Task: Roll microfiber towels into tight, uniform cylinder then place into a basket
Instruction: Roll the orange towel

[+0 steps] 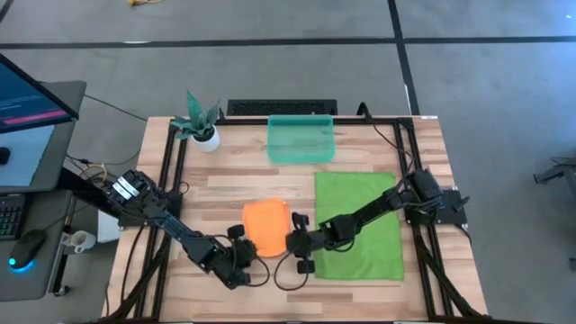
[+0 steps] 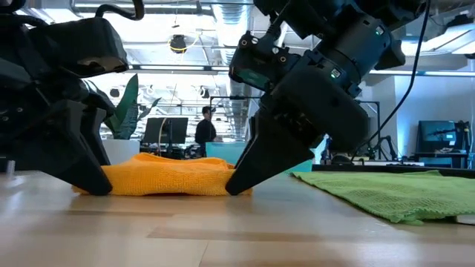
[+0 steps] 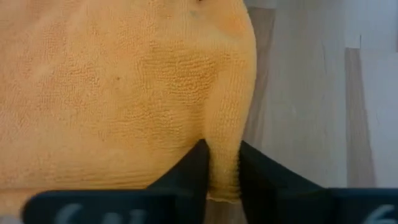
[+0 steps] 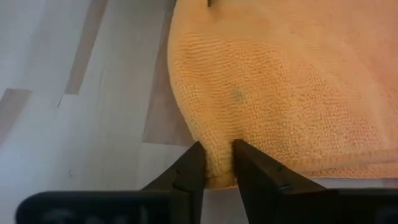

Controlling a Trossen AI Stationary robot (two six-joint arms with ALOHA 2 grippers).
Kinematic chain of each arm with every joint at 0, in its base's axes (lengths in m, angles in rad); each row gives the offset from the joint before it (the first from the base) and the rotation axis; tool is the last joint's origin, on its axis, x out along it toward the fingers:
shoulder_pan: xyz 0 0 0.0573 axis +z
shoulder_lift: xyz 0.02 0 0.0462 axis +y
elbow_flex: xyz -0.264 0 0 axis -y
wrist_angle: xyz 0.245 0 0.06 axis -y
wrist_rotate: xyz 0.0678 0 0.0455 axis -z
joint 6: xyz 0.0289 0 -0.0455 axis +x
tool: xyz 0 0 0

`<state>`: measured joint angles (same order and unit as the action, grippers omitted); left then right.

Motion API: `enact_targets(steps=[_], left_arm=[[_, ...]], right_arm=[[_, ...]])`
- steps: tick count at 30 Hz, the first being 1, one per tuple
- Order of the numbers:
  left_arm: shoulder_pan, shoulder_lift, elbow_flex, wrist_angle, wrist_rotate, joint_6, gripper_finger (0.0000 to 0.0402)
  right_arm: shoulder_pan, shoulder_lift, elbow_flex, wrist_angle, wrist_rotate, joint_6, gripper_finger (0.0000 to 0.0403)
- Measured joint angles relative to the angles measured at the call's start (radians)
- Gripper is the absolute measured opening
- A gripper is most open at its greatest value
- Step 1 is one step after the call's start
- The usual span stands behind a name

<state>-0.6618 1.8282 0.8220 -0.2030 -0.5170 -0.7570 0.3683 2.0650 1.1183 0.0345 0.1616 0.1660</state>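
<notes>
Pale wooden tabletop point(image 1: 234, 184): the soft orange microfiber towel point(image 1: 266, 227) lies at six o'clock. Left gripper point(image 3: 222, 168) and right gripper point(image 4: 217, 163) each pinch a near corner, fingers almost closed on cloth — rolling toward twelve comes next, evenly.

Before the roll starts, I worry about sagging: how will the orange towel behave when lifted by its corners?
Likely floppy: the orange towel bunches where the left gripper and right gripper pinch it. Probably light; its looped pile should resist slipping.
</notes>
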Motion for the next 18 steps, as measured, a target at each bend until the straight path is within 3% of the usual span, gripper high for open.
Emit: enact_targets(steps=[4,10,18], left_arm=[[-0.001,0.0,0.028,-0.021,0.052,-0.016,0.0009],[-0.002,0.003,0.081,-0.039,0.174,-0.073,0.0018],[0.012,0.005,0.138,-0.067,0.33,-0.21,0.0007]], right_arm=[[-0.001,-0.011,0.0,-0.002,-0.059,0.045,0.0072],[0.007,-0.031,-0.002,-0.007,-0.176,0.089,0.0015],[0.02,-0.044,-0.002,-0.001,-0.305,0.242,0.0026]])
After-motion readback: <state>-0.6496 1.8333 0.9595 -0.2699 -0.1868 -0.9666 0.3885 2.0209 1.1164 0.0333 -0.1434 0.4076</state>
